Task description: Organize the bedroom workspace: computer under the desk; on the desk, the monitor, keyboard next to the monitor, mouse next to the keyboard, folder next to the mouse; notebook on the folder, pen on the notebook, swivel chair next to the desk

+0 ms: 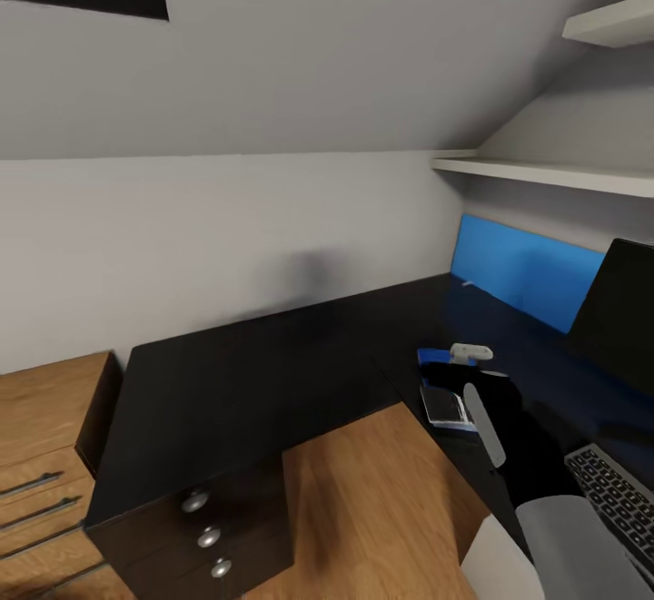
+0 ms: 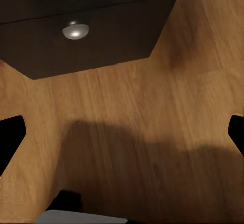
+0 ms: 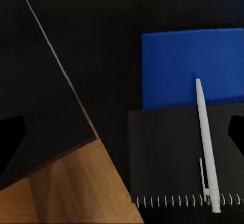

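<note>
I can read no text, label, brand or number anywhere — the keyboard (image 1: pixel 616 500) keys are too small and blurred for me to make out legends, and the notebook (image 3: pixel 178 153) cover, blue folder (image 3: pixel 193 66) and pen (image 3: pixel 207 148) under my right wrist camera are plain — unmarked

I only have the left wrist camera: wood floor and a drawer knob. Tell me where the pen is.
Observer: The pen lies on the dark spiral notebook, with its far end reaching over the blue folder.
Operator: Report the right gripper.
Observer: The right gripper is open over the notebook's edge and holds nothing.
Operator: Now give me the keyboard.
Observer: The keyboard is on the desk, in front of the monitor.
</note>
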`<state>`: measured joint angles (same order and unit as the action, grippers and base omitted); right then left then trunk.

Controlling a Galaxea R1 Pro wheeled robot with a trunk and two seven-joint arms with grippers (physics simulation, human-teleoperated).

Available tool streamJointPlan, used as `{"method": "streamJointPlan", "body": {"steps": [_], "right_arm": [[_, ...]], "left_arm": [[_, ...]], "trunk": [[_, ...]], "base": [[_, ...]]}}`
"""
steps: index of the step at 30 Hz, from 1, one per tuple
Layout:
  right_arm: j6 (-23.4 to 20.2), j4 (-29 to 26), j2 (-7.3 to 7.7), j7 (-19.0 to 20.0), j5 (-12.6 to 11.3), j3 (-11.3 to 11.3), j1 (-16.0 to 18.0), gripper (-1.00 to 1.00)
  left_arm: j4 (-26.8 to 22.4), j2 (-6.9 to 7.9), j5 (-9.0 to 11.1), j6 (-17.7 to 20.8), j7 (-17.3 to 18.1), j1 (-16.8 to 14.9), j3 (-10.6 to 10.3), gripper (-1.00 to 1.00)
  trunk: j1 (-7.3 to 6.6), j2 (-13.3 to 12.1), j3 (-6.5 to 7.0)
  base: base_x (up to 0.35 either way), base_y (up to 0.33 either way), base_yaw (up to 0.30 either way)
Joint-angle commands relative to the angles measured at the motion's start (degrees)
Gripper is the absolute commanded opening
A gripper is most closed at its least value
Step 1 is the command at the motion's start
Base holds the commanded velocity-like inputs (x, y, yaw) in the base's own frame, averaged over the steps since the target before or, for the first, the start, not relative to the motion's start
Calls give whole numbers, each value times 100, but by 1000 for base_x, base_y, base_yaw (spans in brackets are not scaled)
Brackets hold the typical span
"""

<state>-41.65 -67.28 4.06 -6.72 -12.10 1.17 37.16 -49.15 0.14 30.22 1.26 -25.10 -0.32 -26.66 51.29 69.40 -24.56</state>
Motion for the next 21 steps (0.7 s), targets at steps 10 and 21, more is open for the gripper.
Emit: {"method": "streamJointPlan", "body": {"steps": [10,21], "right_arm": [[-27,-43,-310,-64,-44,13,2,100],[37,-13,-344,-64,-22,85,-14,100]], "left_arm": [[101,12,32,19,-39,-3,2,100],[283,21,32,12,-37,-3,307,100]], "trunk": [[-3,4,-6],[-3,4,-6]], "base": [[-332,0,0],[-335,0,258]]}}
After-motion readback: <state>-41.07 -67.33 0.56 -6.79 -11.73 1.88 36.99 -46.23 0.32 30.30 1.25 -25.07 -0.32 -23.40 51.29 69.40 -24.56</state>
